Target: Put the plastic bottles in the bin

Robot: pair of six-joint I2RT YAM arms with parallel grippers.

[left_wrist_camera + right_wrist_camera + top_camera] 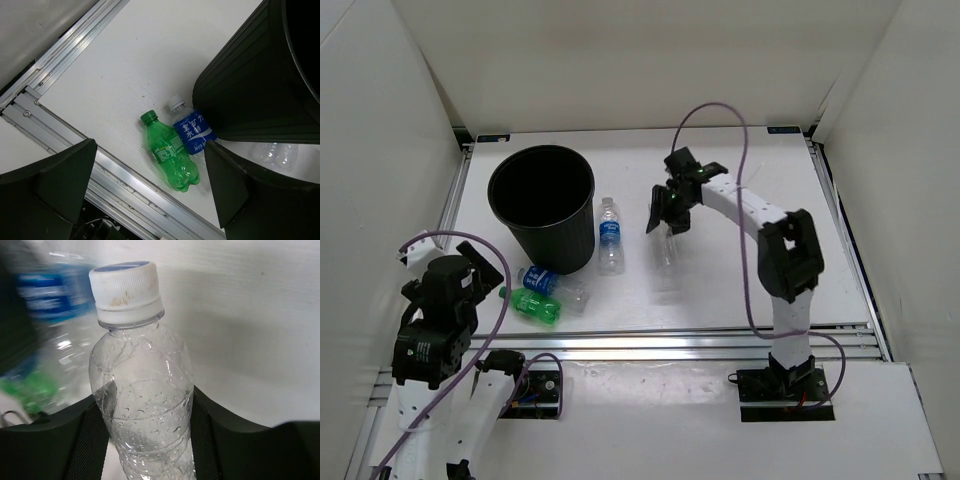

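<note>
Spotter: Fingers on the right arm first. Your right fingers (85, 440) pinch the plain clear bottle (142, 405) around its body, one black finger pressed to each side. Its white cap (127, 290) points away from the wrist, and droplets cling to the inside of the wall.

Checker: From above, you see that bottle held to the right of the bin (550, 250), well apart from it. Whether it touches the counter (740, 290) I cannot tell.

Spotter: Your left fingers (55, 185) stand spread wide and grip nothing, over the near left part of the counter. Between them, the wrist view shows you the green bottle (170, 155) on its side. A blue-labelled bottle (192, 131) lies just beside it, and both caps point the same way.

Checker: That blue-labelled bottle lies just beside the foot of the bin. The green one is on its other side, nearer the aluminium rail (115, 170). Your second blue-labelled bottle (610, 235) is just right of the bin, between it and the held bottle; whether it is upright or lying, I cannot tell. The bin stands upright toward the far left of the counter.
</note>
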